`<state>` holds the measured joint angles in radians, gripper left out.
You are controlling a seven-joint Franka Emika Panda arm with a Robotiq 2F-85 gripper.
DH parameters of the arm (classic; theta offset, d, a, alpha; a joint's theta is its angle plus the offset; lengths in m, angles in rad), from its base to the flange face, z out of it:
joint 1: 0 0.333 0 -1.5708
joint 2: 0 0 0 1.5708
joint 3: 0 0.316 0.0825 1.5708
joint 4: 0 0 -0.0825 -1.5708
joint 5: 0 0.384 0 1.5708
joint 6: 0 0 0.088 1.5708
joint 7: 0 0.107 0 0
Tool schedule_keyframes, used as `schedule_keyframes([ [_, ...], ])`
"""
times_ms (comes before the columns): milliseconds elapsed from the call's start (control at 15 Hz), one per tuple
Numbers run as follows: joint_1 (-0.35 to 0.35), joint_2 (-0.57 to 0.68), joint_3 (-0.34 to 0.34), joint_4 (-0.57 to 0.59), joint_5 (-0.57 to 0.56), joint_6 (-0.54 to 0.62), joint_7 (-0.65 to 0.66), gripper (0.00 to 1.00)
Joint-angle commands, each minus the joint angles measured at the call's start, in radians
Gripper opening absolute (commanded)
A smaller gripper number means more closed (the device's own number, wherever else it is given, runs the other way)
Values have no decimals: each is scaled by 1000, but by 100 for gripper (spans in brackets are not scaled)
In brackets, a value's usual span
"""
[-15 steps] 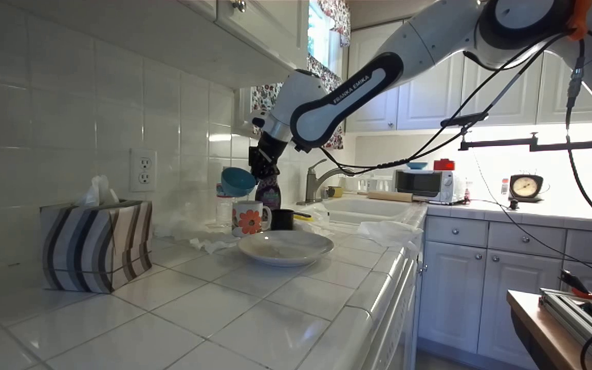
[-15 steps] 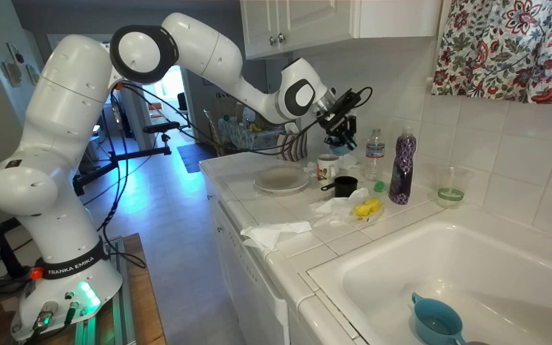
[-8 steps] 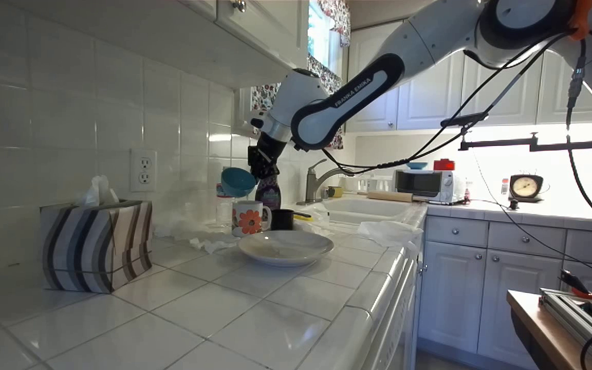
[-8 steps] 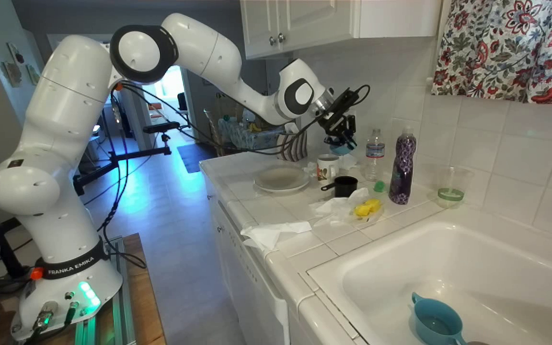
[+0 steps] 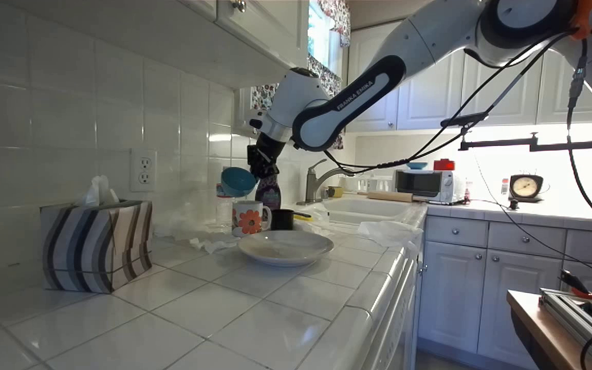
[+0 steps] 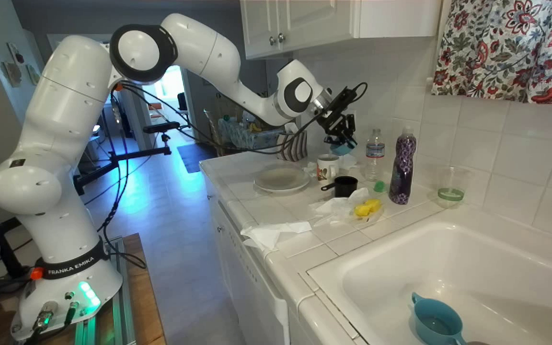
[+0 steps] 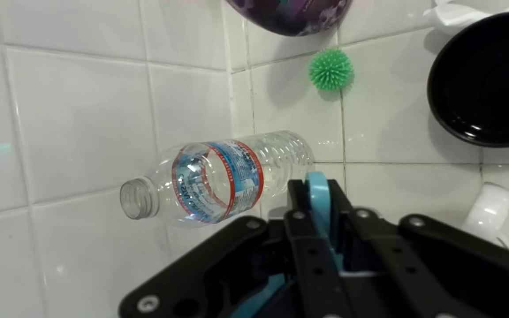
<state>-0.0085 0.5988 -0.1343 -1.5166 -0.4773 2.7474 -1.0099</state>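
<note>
My gripper [image 7: 318, 190] is shut on the handle of a light blue cup [image 5: 238, 181]. The cup hangs tilted above the counter, its open side facing the camera in an exterior view. In the wrist view only the handle [image 7: 320, 201] and bits of blue behind the fingers show. A white mug [image 5: 247, 218] with an orange flower stands below the cup. A clear plastic bottle [image 7: 237, 176] with a blue and red label stands beside the gripper near the tiled wall. A black cup [image 6: 344, 186], a green spiky ball [image 7: 330, 69] and a purple bottle [image 6: 403, 167] are nearby.
A pale plate [image 5: 285, 248] and a striped tissue box [image 5: 96, 246] stand on the counter. Crumpled tissue [image 6: 276, 234] and yellow pieces [image 6: 367, 207] lie near the sink [image 6: 448, 230]. Another blue cup [image 6: 436, 321] sits in the sink. A cabinet [image 5: 265, 36] hangs above.
The wrist has shifted and tilted very slightly. The blue cup stays gripped at almost the same place, and the things on the counter have not moved.
</note>
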Motion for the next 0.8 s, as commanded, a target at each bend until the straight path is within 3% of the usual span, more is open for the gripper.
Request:
schedule_keyframes([
  [0,22,-30,-27,-32,-70,22,55,3],
  [733,45,-31,-50,-22,-183,8,130,3],
])
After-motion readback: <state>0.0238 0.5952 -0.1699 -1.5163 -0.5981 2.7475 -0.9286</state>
